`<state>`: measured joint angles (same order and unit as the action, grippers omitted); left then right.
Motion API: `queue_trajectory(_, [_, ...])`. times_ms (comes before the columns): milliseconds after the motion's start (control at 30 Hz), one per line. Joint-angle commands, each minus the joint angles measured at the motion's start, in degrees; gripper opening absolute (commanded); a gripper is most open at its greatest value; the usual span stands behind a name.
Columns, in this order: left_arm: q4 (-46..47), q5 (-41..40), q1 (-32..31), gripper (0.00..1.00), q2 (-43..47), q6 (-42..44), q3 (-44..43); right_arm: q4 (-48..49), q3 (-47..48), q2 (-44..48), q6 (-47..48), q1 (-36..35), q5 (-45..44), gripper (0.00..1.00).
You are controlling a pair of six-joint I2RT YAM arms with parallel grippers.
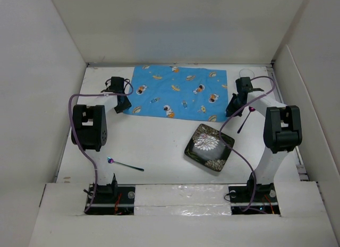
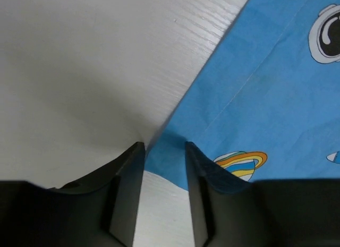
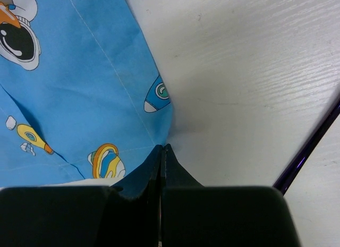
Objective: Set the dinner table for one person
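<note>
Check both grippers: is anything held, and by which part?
Right gripper is shut on the blue cloth, pinching its near right corner. Left gripper holds nothing: jaws open, with the cloth's near left corner lying between them.

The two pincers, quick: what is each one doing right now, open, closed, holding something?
Left pincer: open, straddling a corner of the blue cloth, not gripping it.
Right pincer: closed, pinching another corner of the cloth.

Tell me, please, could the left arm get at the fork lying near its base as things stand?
Probably yes. The fork lies alone on bare table on that side, with nothing over it, and the left gripper stands open at the corner of the blue cloth, gripping nothing.
</note>
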<state>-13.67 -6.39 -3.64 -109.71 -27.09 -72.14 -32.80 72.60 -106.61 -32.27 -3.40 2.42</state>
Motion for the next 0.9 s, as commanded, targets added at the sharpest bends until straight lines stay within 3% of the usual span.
queue_trajectory(0, [-3.7, -2.0, 0.1, 0.29, -1.4, 1.0, 0.6, 1.9, 2.2, 0.7, 0.5, 0.1, 0.7, 0.0])
queue_trajectory(133, [-3.5, -2.2, 0.1, 0.0, -1.4, 0.6, 0.9, 2.3, 2.5, 0.5, 0.1, -0.4, 1.2, 0.0])
queue_trajectory(333, [-2.8, -1.3, 0.1, 0.0, 0.7, 0.8, 1.5, 2.7, 1.4, 1.1, 0.1, -0.4, 0.2, 0.0])
queue_trajectory(567, [-0.2, -1.7, 0.1, 0.0, 13.7, -0.3, 15.6, 3.8, -2.6, 5.1, -1.2, -0.4, -1.9, 0.0])
queue_trajectory(867, [-3.1, -0.8, 0.1, 0.0, 24.4, -1.6, 22.8, 3.4, -6.2, 7.5, -1.0, -0.9, -3.8, 0.0])
